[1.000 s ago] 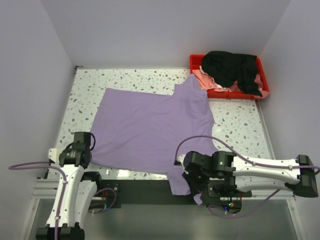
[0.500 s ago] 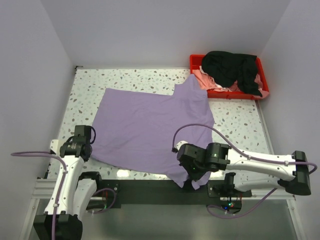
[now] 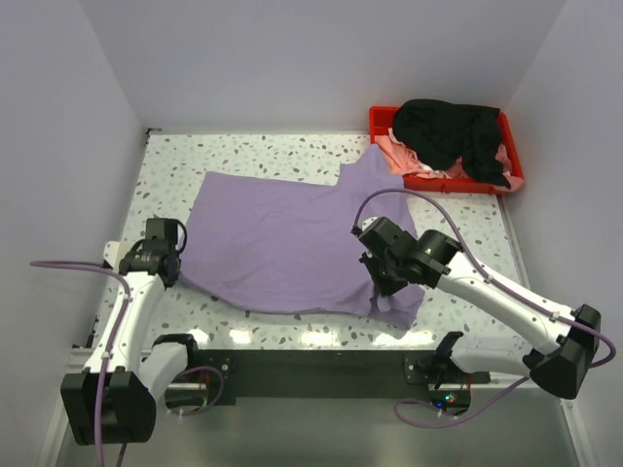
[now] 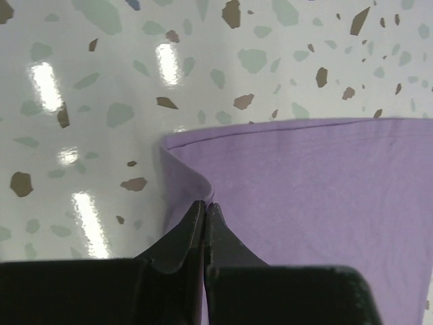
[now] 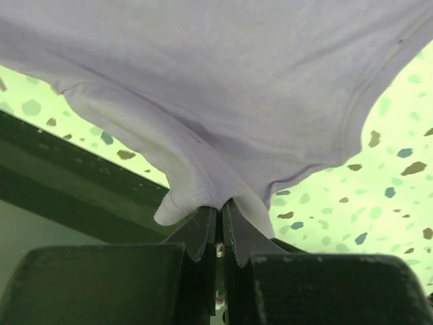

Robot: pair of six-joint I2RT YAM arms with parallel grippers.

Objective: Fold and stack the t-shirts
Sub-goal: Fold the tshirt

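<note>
pink t-shirt (image 3: 393, 152), seemingly mostly under black t-shirt (image 3: 448, 131)

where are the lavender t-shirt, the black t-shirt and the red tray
lavender t-shirt (image 3: 282, 243): top view, middle of its flat body
black t-shirt (image 3: 448, 126): top view, top of the heap
red tray (image 3: 458, 186): top view, near wall

FREE: bare table (image 3: 243, 154) strip at 11–12 o'clock, bare patch at 3–4 o'clock | OBSTACLE: red tray (image 3: 428, 184) heaped with black t-shirt (image 3: 450, 131) at 1 o'clock | lavender t-shirt (image 3: 282, 243) covers centre | walls (image 3: 68, 146) at 9, 3 o'clock
</note>
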